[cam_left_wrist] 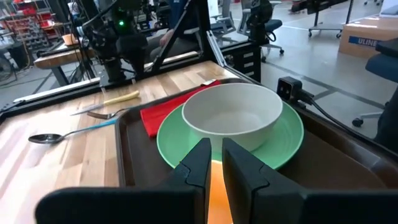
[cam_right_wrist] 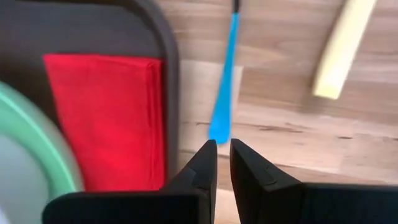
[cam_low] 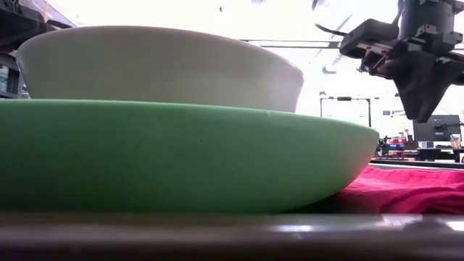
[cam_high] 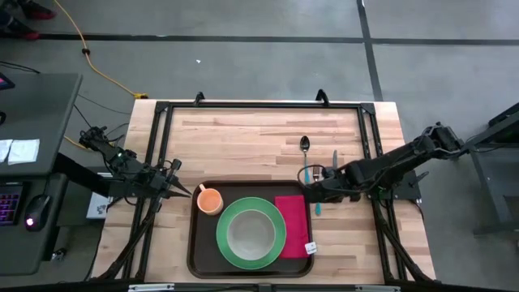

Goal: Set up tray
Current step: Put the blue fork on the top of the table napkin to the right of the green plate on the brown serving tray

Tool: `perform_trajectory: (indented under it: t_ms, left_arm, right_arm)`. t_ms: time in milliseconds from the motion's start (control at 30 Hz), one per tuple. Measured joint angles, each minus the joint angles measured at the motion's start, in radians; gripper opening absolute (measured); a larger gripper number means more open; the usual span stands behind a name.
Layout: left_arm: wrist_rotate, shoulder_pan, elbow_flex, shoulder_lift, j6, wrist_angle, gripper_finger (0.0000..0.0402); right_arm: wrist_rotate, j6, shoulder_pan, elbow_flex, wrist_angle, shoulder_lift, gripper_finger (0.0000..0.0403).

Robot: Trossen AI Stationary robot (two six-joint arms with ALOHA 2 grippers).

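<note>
Overhead arrangement, read from left to right. The left gripper (cam_high: 188, 193) lies at the left rim of the large dark brown rectangular tray (cam_high: 197, 251), its fingers (cam_left_wrist: 198, 163) drawn close together with only a narrow gap, pointing at the small orange cup (cam_high: 210, 200) that stands in the tray's far-left corner. The tray itself sits at the near edge of the light wooden slatted table (cam_high: 243, 134), centred between the two arms. On it rests a round green plate (cam_high: 274, 243) carrying a pale off-white bowl (cam_high: 249, 232); in the low view the bowl (cam_low: 159, 69) is seated squarely on the plate (cam_low: 181, 156). Just right of the plate, touching its edge, lies a folded red cloth napkin (cam_high: 293, 225) inside the tray. The right gripper (cam_high: 312, 195) hovers over the tray's right rim, fingers (cam_right_wrist: 202, 165) nearly pressed together, holding nothing. Directly ahead of them on the table lies a fork with a blue handle (cam_right_wrist: 225, 93); beside it, a pale yellow handle (cam_right_wrist: 343, 50) belongs to another utensil.
</note>
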Motion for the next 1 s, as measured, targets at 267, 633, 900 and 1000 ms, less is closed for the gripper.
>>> perform_trajectory:
  t_ms: [267, 633, 900, 1000]
  left_arm:
    - [0.000, 0.000, 0.000, 0.000, 0.000, -0.005, 0.0072]
    - [-0.005, 0.000, 0.000, 0.000, 0.000, -0.014, 0.0072]
    - [-0.010, 0.000, 0.000, 0.000, 0.000, -0.014, 0.0072]
    - [-0.010, 0.000, 0.000, 0.000, -0.001, -0.017, 0.0072]
  right_arm:
    - [-0.001, -0.045, -0.047, 0.000, -0.087, -0.011, 0.0024]
    - [0.117, -0.152, -0.164, 0.000, -0.208, -0.165, 0.0024]
    - [0.125, -0.271, -0.273, 0.000, -0.194, -0.221, 0.0021]
    - [0.102, -0.318, -0.308, 0.000, -0.166, -0.221, 0.0020]
